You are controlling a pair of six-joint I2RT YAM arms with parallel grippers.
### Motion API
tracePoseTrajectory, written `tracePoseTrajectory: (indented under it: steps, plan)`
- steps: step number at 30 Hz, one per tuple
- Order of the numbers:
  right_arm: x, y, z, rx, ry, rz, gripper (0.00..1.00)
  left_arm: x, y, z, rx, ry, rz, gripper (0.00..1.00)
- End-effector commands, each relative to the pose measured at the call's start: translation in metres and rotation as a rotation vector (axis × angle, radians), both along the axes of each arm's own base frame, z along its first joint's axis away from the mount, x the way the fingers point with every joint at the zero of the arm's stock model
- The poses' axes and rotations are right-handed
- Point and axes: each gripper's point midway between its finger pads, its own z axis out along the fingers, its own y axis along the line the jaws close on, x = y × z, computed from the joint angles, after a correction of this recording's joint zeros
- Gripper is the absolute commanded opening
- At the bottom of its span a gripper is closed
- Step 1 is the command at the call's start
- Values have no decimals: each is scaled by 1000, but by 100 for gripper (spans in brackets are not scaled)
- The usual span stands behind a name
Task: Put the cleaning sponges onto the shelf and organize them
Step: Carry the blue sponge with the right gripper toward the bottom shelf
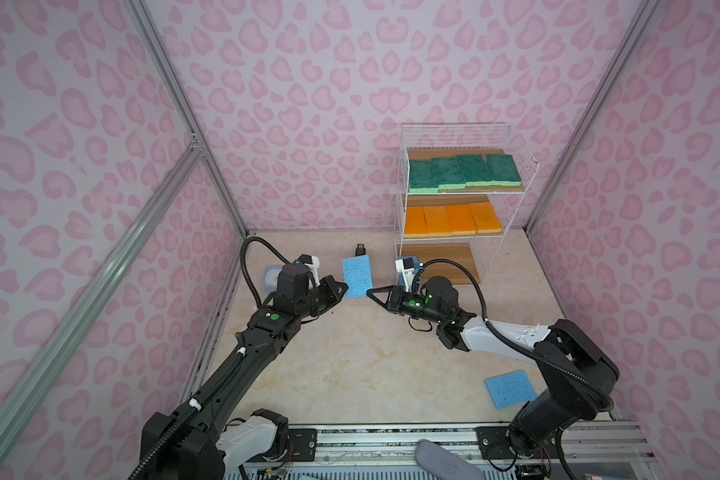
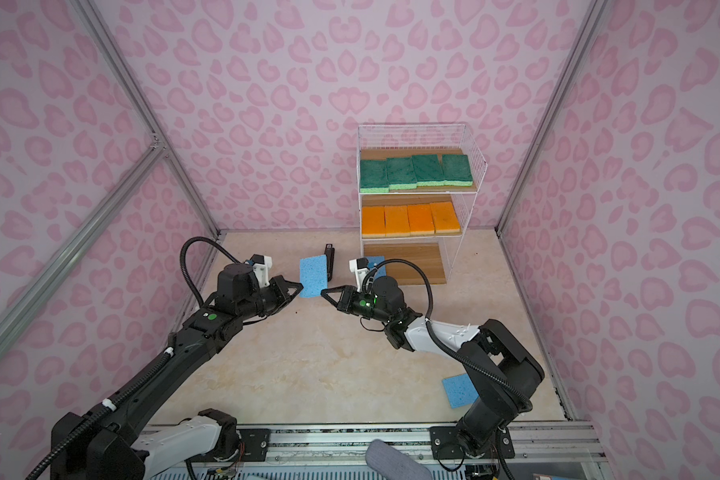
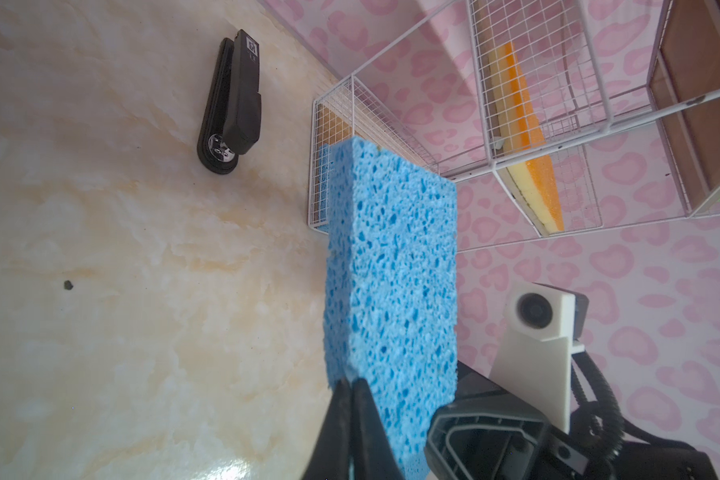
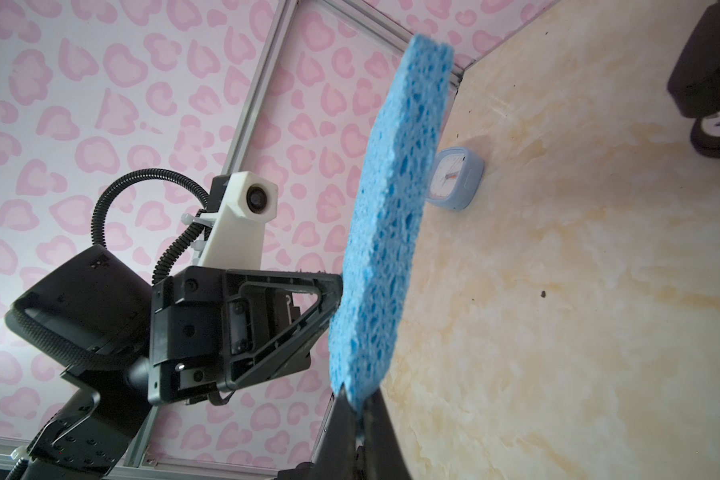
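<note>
A light-blue sponge (image 1: 356, 276) (image 2: 313, 276) hangs upright above the floor between both arms. My left gripper (image 1: 345, 286) (image 3: 347, 380) pinches one edge of it, jaws nearly together. My right gripper (image 1: 368, 292) (image 4: 358, 401) is shut on the opposite lower corner. The shelf (image 1: 454, 124) (image 2: 410, 124) stands at the back right. Several green sponges (image 1: 462, 170) fill its top board and several orange sponges (image 1: 452, 220) its middle board. A blue sponge (image 2: 378, 262) lies at the left end of the bottom board (image 1: 437, 259). Another blue sponge (image 1: 510, 388) lies on the floor by the right arm's base.
A black stapler (image 1: 360, 250) (image 3: 231, 104) lies on the floor just behind the held sponge. A small light-blue clock (image 1: 272, 278) (image 4: 458, 183) sits behind the left wrist near the left wall. A grey rounded object (image 1: 445, 457) lies on the front rail.
</note>
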Motion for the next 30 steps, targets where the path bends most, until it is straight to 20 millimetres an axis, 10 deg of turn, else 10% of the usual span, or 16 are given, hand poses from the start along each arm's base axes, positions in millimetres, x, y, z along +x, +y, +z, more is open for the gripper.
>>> tracePoseTrajectory:
  steps: [1, 5, 20, 30]
  plan:
    - [4, -10, 0, 2, -24, -26, 2, 1, -1, 2, 14, -37, -23, 62]
    - [3, -26, -15, -76, -26, -42, 1, -3, 2, -6, 74, -35, -40, 100]
    - [-17, -158, -86, -397, 63, -169, 0, -9, 12, -59, 191, 42, -55, 98]
    - [27, -193, -70, -468, 54, -175, 0, -6, 14, -66, 222, 52, -56, 97]
